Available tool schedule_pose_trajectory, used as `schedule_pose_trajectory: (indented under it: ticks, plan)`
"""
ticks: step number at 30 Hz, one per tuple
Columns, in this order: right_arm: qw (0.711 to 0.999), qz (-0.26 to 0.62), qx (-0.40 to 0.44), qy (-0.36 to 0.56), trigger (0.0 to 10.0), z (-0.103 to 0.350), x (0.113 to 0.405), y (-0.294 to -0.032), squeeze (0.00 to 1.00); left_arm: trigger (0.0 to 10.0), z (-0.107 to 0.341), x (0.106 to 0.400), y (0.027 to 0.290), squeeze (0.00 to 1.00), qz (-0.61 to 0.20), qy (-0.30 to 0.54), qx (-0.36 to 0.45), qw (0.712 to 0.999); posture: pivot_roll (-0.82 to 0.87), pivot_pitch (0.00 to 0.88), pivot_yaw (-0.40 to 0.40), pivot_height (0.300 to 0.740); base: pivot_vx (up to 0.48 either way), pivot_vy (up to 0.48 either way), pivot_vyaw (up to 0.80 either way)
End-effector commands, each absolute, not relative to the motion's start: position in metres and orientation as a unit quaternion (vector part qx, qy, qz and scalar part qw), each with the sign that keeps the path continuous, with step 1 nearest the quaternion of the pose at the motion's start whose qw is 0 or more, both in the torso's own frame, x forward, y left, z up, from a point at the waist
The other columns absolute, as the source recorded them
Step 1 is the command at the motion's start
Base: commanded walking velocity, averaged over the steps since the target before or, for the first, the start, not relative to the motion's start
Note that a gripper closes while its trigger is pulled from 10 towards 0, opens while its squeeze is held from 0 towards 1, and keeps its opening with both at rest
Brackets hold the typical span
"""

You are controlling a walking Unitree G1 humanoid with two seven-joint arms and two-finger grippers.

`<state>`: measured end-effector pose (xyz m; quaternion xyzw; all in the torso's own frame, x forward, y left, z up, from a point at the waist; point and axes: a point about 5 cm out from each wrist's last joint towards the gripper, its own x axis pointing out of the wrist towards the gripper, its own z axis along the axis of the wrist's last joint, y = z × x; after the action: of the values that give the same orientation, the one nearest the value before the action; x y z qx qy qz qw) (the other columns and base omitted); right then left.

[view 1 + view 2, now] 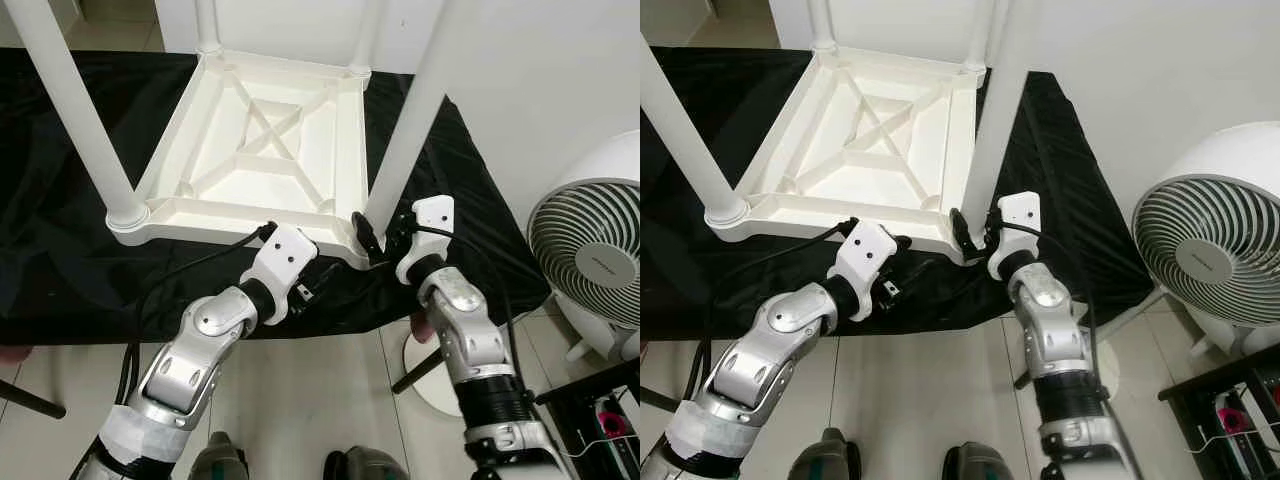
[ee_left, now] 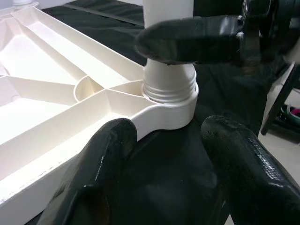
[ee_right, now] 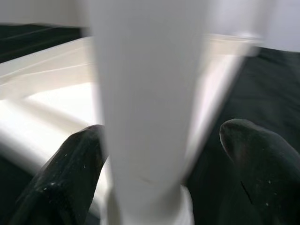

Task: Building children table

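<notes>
A white plastic table [image 1: 250,150] lies upside down on a black cloth [image 1: 60,270]. Its legs stand upward. My right gripper [image 1: 375,235] is at the base of the near right leg [image 1: 410,120], where the leg enters the corner socket [image 2: 168,93]. Its fingers [image 3: 70,173] straddle the leg: one rests against it and a small gap shows at the other, so it stands open. My left gripper [image 1: 310,285] is open just below the table's near edge, close to the same corner, with nothing between its fingers [image 2: 93,178].
The near left leg [image 1: 80,110] rises at the table's other front corner. A white fan [image 1: 590,250] stands on the floor at the right, beside a dark rack [image 1: 600,410]. The cloth's front edge hangs over tiled floor [image 1: 320,400].
</notes>
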<state>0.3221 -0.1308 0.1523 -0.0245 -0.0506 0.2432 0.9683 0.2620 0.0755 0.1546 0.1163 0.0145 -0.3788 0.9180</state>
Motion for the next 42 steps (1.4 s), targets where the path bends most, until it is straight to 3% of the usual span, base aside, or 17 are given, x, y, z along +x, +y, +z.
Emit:
schedule_pose_trajectory:
  ticks: [1,5,11,12,13,28,29,42]
  plan:
    - [0.954,0.294,-0.030,-0.046,10.0,0.150,0.323,-0.128,0.00,10.0,0.155,0.259,0.073,0.00,-0.396,0.014,0.114,0.911,-0.06,0.061,-0.040,0.740,0.000,0.000,0.00]
    - [0.930,0.362,-0.054,-0.027,10.0,0.144,0.327,-0.127,0.00,10.0,0.154,0.259,0.075,0.00,-0.398,0.017,0.116,0.910,-0.05,0.069,-0.037,0.740,0.000,0.000,0.00]
    - [0.925,0.374,-0.060,-0.021,10.0,0.141,0.328,-0.128,0.00,10.0,0.154,0.258,0.076,0.00,-0.395,0.019,0.116,0.911,-0.04,0.070,-0.043,0.740,0.000,0.000,0.00]
    - [0.925,0.375,-0.059,-0.019,4.7,0.140,0.328,-0.128,0.00,10.0,0.154,0.257,0.078,0.00,-0.391,0.020,0.115,0.913,-0.02,0.070,-0.050,0.740,0.000,0.000,0.00]
    - [0.926,0.373,-0.053,-0.018,0.0,0.139,0.327,-0.128,0.00,10.0,0.154,0.256,0.079,0.00,-0.388,0.020,0.115,0.914,-0.02,0.071,-0.053,0.740,0.000,0.000,0.00]
    - [0.946,0.323,-0.028,-0.029,0.0,0.136,0.323,-0.132,0.00,10.0,0.154,0.253,0.080,0.00,-0.382,0.023,0.112,0.917,-0.02,0.082,-0.064,0.740,0.000,0.000,0.00]
    - [0.959,0.280,-0.023,-0.034,0.0,0.136,0.321,-0.134,0.00,10.0,0.153,0.253,0.079,0.00,-0.384,0.023,0.111,0.917,-0.03,0.083,-0.064,0.740,0.000,0.000,0.00]
    - [0.991,0.127,0.017,-0.037,0.0,0.131,0.303,-0.126,0.00,10.0,0.154,0.253,0.079,0.00,-0.384,0.024,0.109,0.917,-0.03,0.089,-0.066,0.740,0.000,0.000,0.00]
